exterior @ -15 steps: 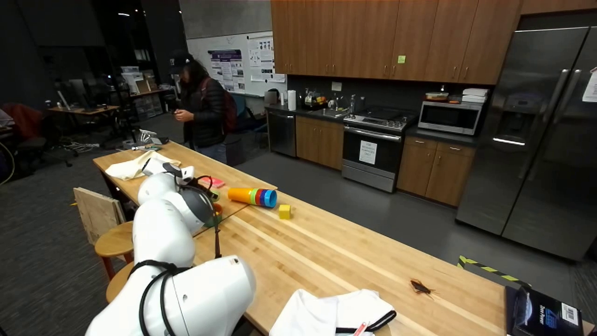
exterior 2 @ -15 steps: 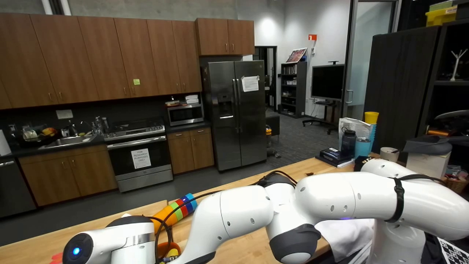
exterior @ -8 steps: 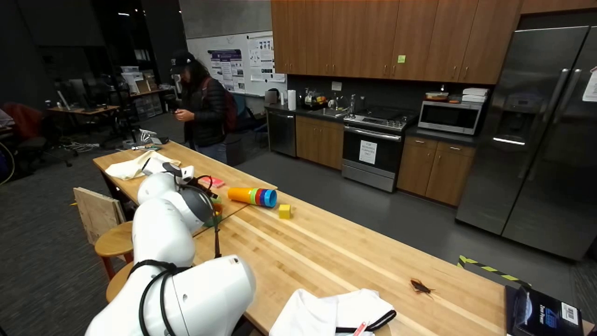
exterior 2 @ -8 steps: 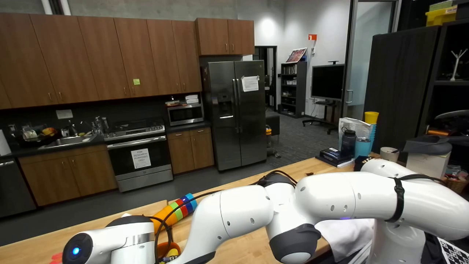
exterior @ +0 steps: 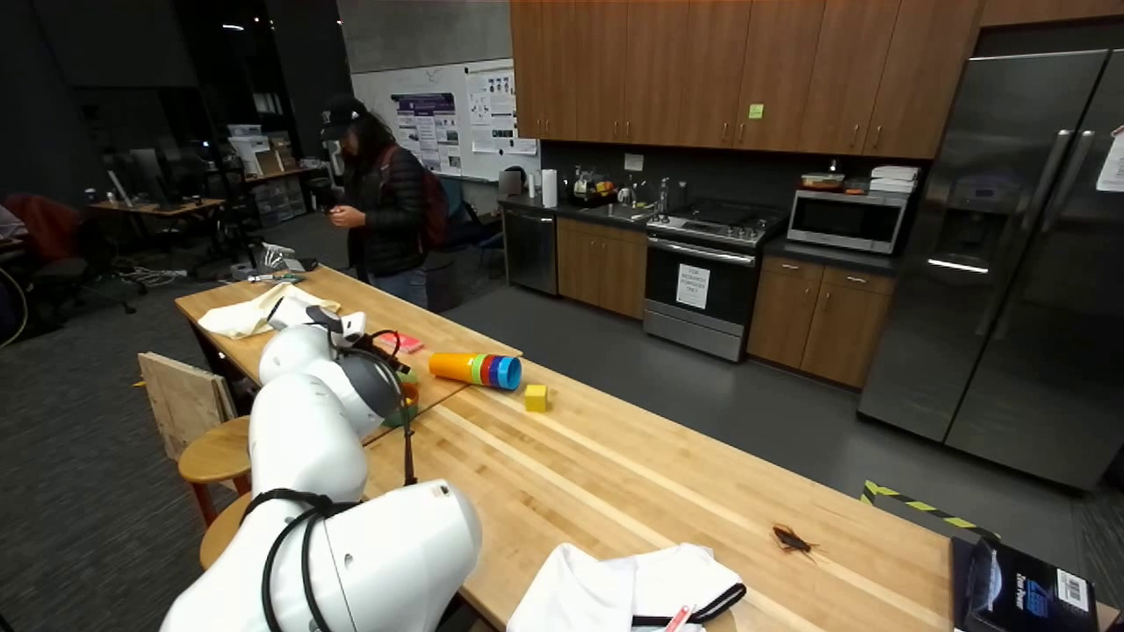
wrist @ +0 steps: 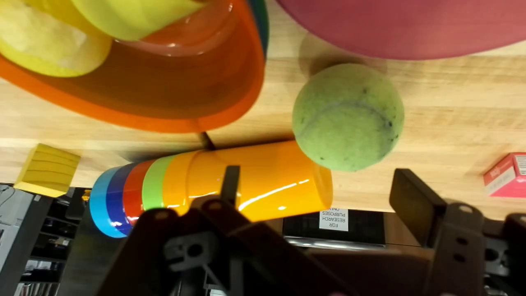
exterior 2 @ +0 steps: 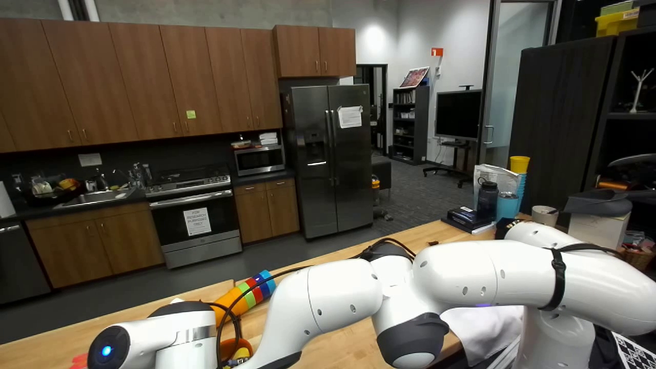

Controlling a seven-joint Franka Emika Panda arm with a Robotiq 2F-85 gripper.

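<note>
In the wrist view my gripper stands open, its two dark fingers far apart with nothing held between them. Just past the fingertips sits a worn green tennis ball, in line with the gap. Behind the left finger lies a stack of coloured cups on its side, orange end toward the ball; the stack shows in both exterior views. An orange bowl holding yellow items is at upper left. Part of a pink round dish fills the upper right. The arm mostly hides the gripper in both exterior views.
A yellow block rests beyond the cups' blue end. At right in the wrist view is a pink box. White cloth, a dark insect-like object and a black box lie farther along the table. A person stands beyond it.
</note>
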